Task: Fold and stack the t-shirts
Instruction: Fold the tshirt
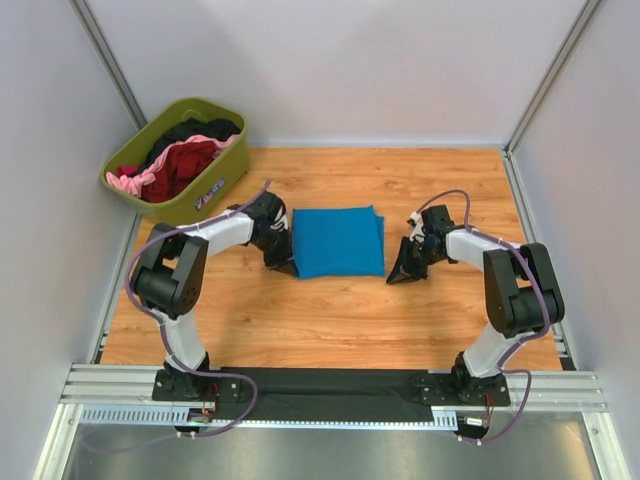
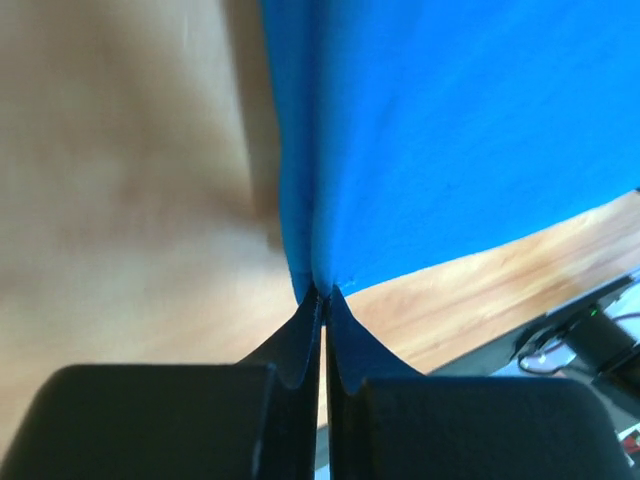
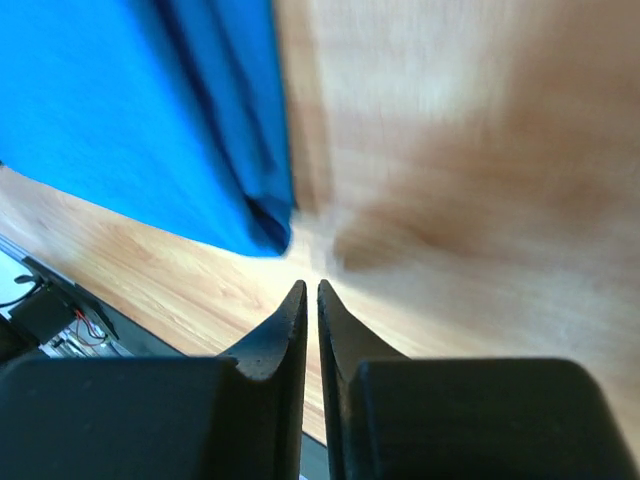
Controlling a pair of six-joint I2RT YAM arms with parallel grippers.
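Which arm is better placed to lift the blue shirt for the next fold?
Left. The left gripper pinches the blue t-shirt at a corner; the right gripper is shut on nothing.

A blue t-shirt (image 1: 339,242) lies folded into a neat, flat rectangle near the middle of the wooden tabletop (image 1: 330,320). The left claw (image 1: 283,262) is down at the shirt's near left corner, touching the cloth edge. The right claw (image 1: 403,272) is low over bare wood just beside the near right corner, a little apart from the fabric. From above, both claws' jaws can be made out. At the far left corner stands an olive-green tub (image 1: 212,192), set at an angle, heaped with a dark red shirt (image 1: 185,165), pink cloth (image 1: 150,181) and black cloth (image 1: 203,130).
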